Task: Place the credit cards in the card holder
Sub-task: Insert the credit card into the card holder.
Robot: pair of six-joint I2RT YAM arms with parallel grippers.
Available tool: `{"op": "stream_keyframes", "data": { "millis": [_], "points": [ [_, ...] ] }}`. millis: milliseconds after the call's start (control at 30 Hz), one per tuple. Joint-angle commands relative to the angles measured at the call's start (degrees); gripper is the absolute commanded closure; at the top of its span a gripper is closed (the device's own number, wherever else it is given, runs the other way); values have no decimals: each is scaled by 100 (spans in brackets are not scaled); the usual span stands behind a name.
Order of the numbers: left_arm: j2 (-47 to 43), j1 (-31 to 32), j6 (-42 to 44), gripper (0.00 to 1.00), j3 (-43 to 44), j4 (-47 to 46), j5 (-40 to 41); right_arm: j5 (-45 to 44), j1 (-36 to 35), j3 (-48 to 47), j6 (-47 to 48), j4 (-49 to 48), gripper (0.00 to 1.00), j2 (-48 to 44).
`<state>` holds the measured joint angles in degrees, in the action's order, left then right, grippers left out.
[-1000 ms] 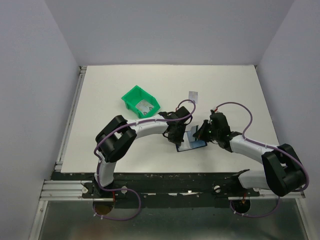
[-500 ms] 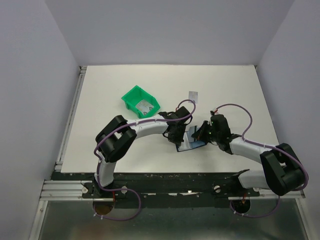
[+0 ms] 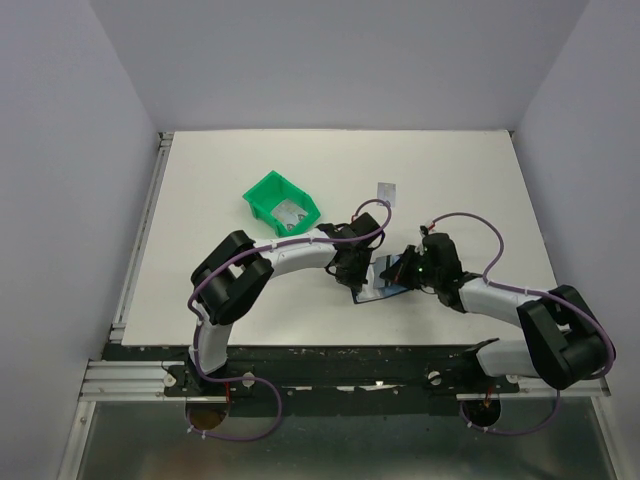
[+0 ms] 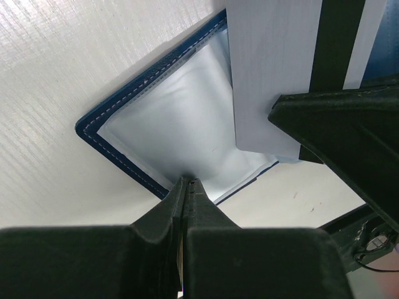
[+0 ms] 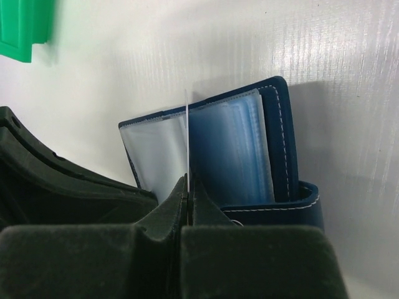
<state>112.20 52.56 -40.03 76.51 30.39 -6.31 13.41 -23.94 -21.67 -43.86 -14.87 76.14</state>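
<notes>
A green bin [image 3: 281, 205] sits left of centre on the table [image 3: 200, 180]. The left tool [image 4: 187, 182] is pinched narrow on the edge of a clear sleeve of the open navy holder [image 5: 278, 143], which lies between the arms. Behind it lies a loose card [image 3: 386, 190]. The right tool [image 5: 187, 185] is clamped on the striped card [image 4: 274, 75]. The card's end is at the sleeves, but I cannot tell if it is inside one.

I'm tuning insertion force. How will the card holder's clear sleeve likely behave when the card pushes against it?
Probably floppy: the sleeve looks thin and filmy, pinched by the left gripper. The card holder seems light, so it may slide unless held. The card, flat and unbent in the right gripper, likely stays stiff.
</notes>
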Motion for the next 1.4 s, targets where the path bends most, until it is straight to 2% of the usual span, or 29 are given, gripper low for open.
{"op": "stream_keyframes", "data": {
  "millis": [0, 400, 667, 967, 1167, 1367],
  "points": [
    [197, -8, 101, 93, -13, 142, 51, 276, -23, 146, -79, 2, 100, 121],
    [179, 0, 101, 93, -13, 134, 50, 382, -31, 172, -97, -183, 100, 209],
    [118, 0, 92, 93, -92, 37, 42, -671, -23, -91, 228, 932, 100, -388],
    [91, 0, 101, 93, -154, -121, 33, -1551, -31, -206, 404, 1479, 100, -1066],
    [30, -8, 171, 93, -268, -253, 50, -1385, -31, -285, 615, 1251, 100, -820],
    [-111, 0, 198, 94, -426, -350, -37, -656, -31, -92, 808, 925, 100, -767]
  ]
}}
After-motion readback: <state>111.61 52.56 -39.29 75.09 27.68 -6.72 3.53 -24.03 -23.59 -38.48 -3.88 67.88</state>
